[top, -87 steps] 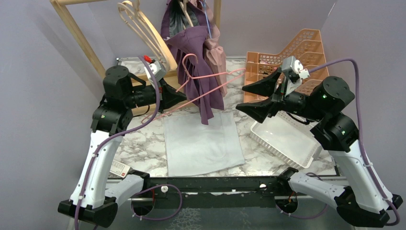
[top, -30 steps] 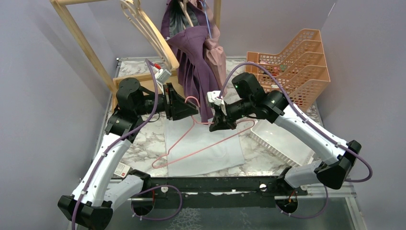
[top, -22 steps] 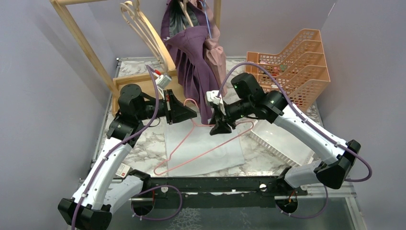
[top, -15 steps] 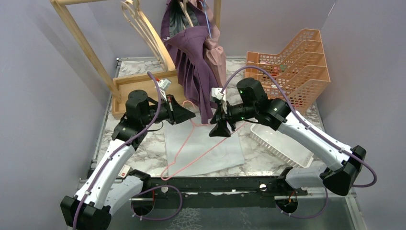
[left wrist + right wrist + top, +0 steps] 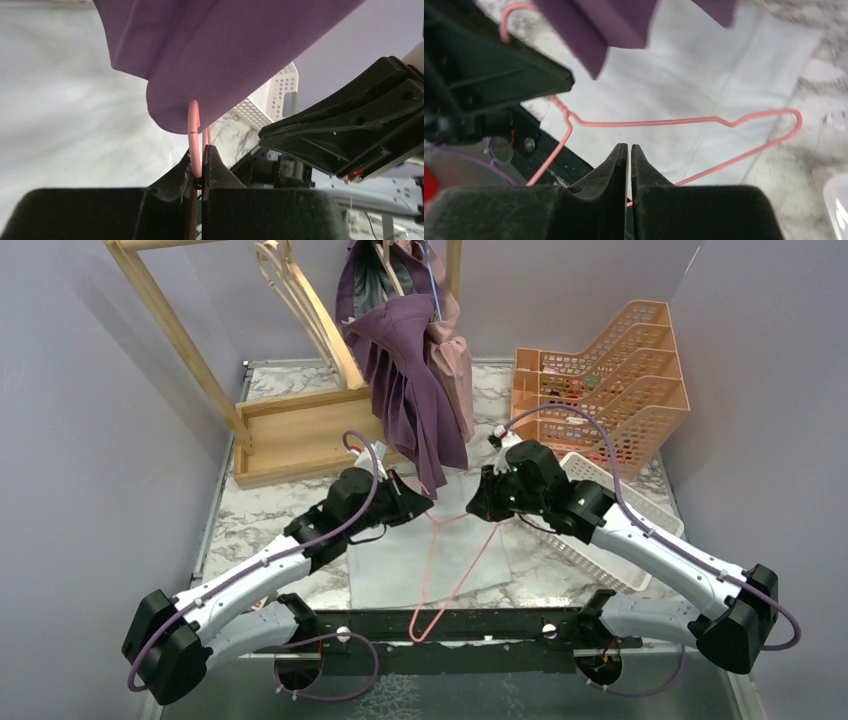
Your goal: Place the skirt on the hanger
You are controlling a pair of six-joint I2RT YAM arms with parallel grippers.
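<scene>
The skirt [image 5: 390, 560] is a pale grey cloth lying flat on the marble table, also visible under my right wrist [image 5: 704, 75]. A thin pink wire hanger [image 5: 425, 580] slants from the table's middle out past the front edge. My left gripper [image 5: 425, 502] is shut on the hanger's hook [image 5: 194, 130], its jaws [image 5: 201, 150] pinching the wire just below a purple hem. My right gripper [image 5: 478, 508] hovers over the skirt with its jaws [image 5: 629, 147] shut to a slit and nothing between them. The hanger's bottom bar [image 5: 734, 157] runs beneath them.
Purple and pink garments [image 5: 410, 390] hang from a wooden rack [image 5: 300, 430] at the back, their hems just above both grippers. An orange stacked basket [image 5: 600, 360] stands back right. A white basket [image 5: 625, 485] lies on the table by my right arm.
Both arms came lower and nearer the front. The hanger swung to point past the front edge. My right gripper was open, then closed on nothing.
</scene>
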